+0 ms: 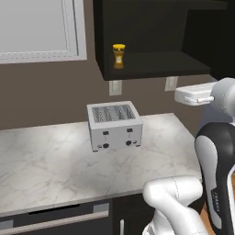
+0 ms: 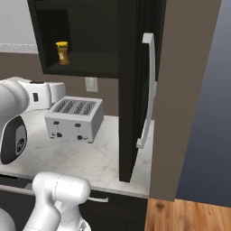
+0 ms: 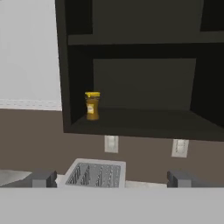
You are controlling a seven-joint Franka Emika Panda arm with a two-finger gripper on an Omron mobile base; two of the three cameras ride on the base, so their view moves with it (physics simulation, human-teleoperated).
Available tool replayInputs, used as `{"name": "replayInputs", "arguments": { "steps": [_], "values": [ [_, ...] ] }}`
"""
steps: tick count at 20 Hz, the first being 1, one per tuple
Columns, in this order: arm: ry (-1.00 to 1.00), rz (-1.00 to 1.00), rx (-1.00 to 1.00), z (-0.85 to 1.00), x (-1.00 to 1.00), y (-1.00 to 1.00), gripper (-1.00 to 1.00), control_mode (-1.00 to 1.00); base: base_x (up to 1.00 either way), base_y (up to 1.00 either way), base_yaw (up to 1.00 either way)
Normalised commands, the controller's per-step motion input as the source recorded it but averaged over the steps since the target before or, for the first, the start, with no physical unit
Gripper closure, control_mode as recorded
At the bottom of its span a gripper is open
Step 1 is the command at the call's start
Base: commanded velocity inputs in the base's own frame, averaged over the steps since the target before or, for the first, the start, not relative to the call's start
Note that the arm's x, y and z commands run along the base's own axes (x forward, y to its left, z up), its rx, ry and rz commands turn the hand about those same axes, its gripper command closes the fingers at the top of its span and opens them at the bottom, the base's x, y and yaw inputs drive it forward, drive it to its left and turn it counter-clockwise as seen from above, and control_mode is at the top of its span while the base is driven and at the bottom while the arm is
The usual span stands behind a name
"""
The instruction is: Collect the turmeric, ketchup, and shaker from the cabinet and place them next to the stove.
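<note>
Yellow-capped turmeric (image 3: 92, 105) upright on cabinet (image 3: 144, 124) shelf; label unreadable

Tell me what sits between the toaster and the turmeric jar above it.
In the left base view, only bare brown wall with a white outlet separates the toaster from the turmeric on the cabinet shelf.

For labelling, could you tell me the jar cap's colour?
Bright yellow cap on the jar, clearest in the hand view.
</note>
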Motion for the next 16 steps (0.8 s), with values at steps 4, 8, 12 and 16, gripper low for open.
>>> {"name": "replayInputs", "arguments": {
  "steps": [4,8,12,16],
  "values": [
    [0.00,0.00,0.00,0.00,0.01,0.00,-1.00,-1.00,0.00,0.00,0.00],
    [0.00,0.00,0.00,0.03,0.20,0.00,-1.00,-1.00,0.00,0.00,0.00],
    [-0.04,0.00,0.00,0.25,0.35,0.04,-1.00,-1.00,0.00,0.00,0.00],
    [-0.08,0.00,0.00,0.37,0.52,0.20,-1.00,-1.00,0.00,0.00,0.00]
  ]
}}
